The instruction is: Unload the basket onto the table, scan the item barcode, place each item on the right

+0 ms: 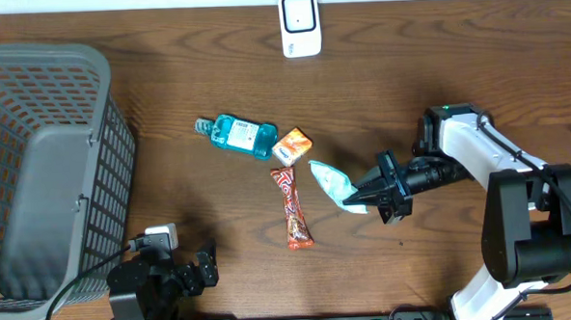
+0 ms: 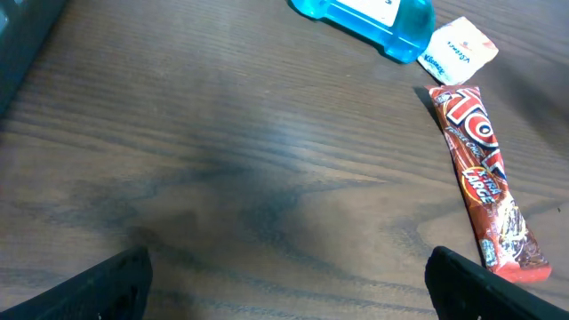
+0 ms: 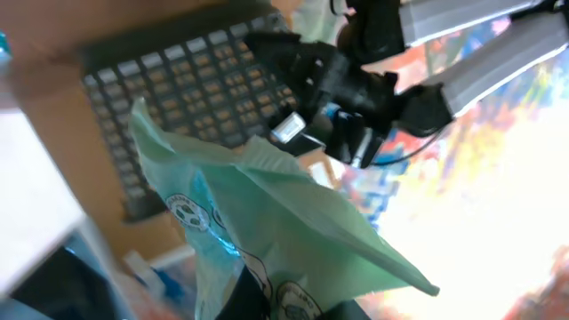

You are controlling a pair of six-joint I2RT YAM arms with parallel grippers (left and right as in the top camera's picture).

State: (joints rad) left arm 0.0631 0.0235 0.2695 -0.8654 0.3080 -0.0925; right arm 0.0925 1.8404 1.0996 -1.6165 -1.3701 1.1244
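Reading the overhead view as a dial, the grey basket point(image 1: 64, 68) fills nine o'clock. At seven the left gripper point(image 1: 206, 263) sits low over bare wood, jaws spread wide and empty. Near the centre lie a blue bottle point(image 1: 236, 135), a small orange packet point(image 1: 292, 144) just beside it, and a red chocolate bar point(image 1: 292, 208) toward six. The white scanner point(image 1: 300, 24) stands at twelve, well apart from them. Just toward three from the bar is the pale green pouch point(image 1: 331, 180), and the right gripper point(image 1: 366, 197) is clenched on its near corner. The step in hand looks like carrying the pouch up to the scanner. The pouch is limp, so the pinch should hold firm, clear the bar and packet, then turn the printed face toward the scanner. Where the barcode lies I cannot tell. The right arm reaches from its base at four, its forearm pointing toward nine and its wrist rolled over.
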